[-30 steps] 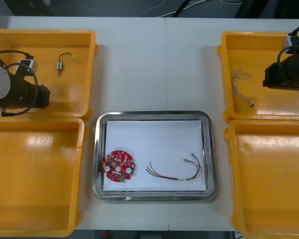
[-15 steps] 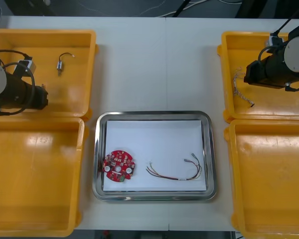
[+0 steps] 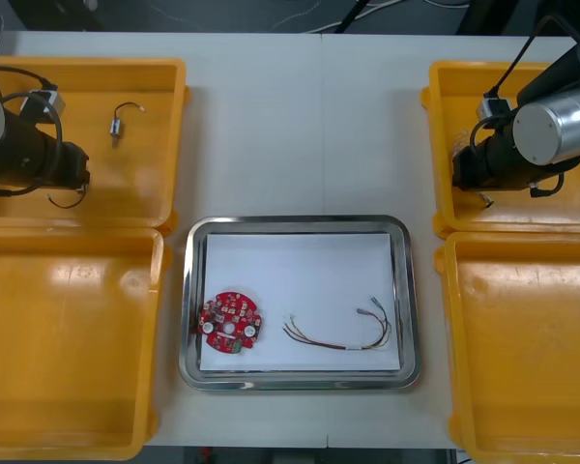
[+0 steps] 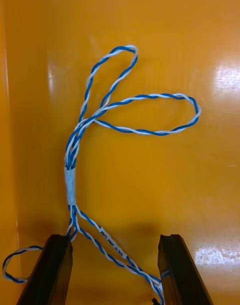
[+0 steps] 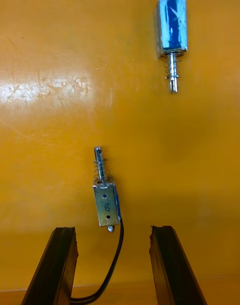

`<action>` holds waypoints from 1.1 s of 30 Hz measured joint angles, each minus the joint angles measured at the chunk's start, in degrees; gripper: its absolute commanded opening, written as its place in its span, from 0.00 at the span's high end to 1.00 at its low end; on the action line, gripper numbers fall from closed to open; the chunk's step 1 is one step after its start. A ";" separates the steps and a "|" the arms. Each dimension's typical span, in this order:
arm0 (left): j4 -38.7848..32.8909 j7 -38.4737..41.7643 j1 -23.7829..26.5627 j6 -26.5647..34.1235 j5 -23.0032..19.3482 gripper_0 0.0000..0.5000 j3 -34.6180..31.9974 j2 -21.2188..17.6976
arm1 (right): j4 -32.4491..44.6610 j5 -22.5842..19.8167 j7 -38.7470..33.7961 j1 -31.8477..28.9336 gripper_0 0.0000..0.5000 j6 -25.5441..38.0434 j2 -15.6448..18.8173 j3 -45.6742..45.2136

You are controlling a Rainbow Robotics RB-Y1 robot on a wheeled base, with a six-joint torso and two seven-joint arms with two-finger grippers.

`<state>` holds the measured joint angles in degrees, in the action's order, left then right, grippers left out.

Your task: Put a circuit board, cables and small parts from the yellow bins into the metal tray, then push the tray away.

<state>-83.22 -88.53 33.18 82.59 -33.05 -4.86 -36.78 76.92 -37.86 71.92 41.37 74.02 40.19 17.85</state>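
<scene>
Metal part (image 5: 106, 205) below spread left gripper (image 5: 112, 231), cable (image 4: 71, 182) below spread right gripper (image 4: 114, 241)

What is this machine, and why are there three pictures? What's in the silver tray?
It is a robot with two arms. One picture looks down from above onto a table with yellow bins at each side and a metal tray between. The tray holds a round red circuit board and a red and yellow cable. The other two pictures come from cameras on the wrists. The left gripper, jaws open, hangs over a small metal part. The right gripper, jaws open, hangs over a twisted blue and white cable. Nothing is held.
</scene>
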 measured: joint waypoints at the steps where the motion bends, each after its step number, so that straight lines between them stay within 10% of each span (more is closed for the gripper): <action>1: 0.79 0.00 0.29 -0.46 0.01 0.14 0.00 0.00 | 0.00 0.00 0.03 -0.01 0.00 0.00 -0.03 0.04; 19: 6.38 -0.01 1.32 -6.32 0.10 0.13 2.62 -0.01 | 0.05 0.92 0.03 -1.51 0.02 -0.62 -0.17 0.41; 23: 6.41 -0.01 1.32 -6.32 0.10 0.13 3.58 -0.01 | 0.11 0.93 0.03 -1.70 0.95 -1.73 -0.17 0.41; 33: 7.49 -0.01 1.35 -7.31 0.10 0.13 4.77 -0.02 | 0.12 1.24 0.03 -1.78 1.00 -2.18 -0.17 0.41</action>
<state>-75.73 -88.54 34.52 75.28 -32.95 -0.09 -36.80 77.04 -36.62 71.95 39.59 71.83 40.02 18.26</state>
